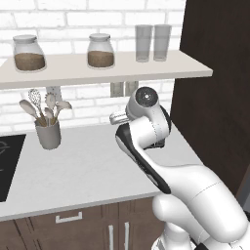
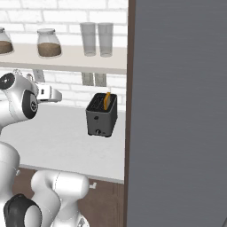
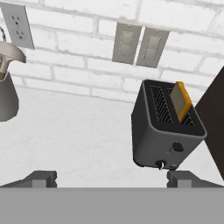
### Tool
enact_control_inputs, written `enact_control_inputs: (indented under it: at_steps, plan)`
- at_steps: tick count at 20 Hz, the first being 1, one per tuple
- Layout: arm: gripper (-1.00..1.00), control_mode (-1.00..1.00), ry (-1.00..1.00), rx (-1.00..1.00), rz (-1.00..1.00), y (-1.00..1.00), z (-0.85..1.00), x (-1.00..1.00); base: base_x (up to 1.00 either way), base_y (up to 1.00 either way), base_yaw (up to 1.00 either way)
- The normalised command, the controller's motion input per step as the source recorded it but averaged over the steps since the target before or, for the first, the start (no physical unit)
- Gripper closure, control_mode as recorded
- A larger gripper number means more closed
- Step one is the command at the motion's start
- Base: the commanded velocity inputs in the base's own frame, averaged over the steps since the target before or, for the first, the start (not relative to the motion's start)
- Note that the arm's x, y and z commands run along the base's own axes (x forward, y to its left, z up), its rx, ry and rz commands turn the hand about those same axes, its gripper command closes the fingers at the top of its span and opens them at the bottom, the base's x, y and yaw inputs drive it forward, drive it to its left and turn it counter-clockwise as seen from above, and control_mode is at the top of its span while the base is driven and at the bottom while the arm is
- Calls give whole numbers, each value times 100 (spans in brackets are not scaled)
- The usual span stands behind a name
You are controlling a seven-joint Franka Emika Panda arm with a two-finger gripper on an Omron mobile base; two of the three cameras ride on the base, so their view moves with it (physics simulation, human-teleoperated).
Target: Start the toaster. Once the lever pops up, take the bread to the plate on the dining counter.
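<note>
So far little of the task is seen to be done. From the left base view, the white worktop (image 1: 93, 161) under the brick wall is shown with the grey utensil cup (image 1: 48, 133) standing on it, and the arm is bent forward over the right part of that worktop; two jars and two glasses are kept on the shelf (image 1: 97, 68) above. From the right base view, the toaster (image 2: 101, 115) is seen standing on the worktop close to the dark tall panel (image 2: 177, 111), with the bread (image 2: 107, 100) poking upright out of one of its top slots, and the hand is held well to the left of it, apart from it. From the hand view, the gripper (image 3: 112, 178) is shown with its fingers spread as wide as they go and nothing is held between them; the toaster lies ahead and slightly to the right, untouched, with the small knob (image 3: 161, 165) low on its near face. It is judged that the toaster has yet to be started, and that the wait, the lifting of the bread and its carrying to the plate are all left.
</note>
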Motion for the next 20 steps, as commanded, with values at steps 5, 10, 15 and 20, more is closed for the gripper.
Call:
enact_control_inputs:
  at_steps: [5, 10, 15, 20]
  plan:
    - [-100, -100, 0, 0, 0, 0, 0, 0, 0, 0, 0]
    - [-100, -100, 0, 0, 0, 0, 0, 0, 0, 0, 0]
    - [-100, -100, 0, 0, 0, 0, 0, 0, 0, 0, 0]
    - [-100, -100, 0, 0, 0, 0, 0, 0, 0, 0, 0]
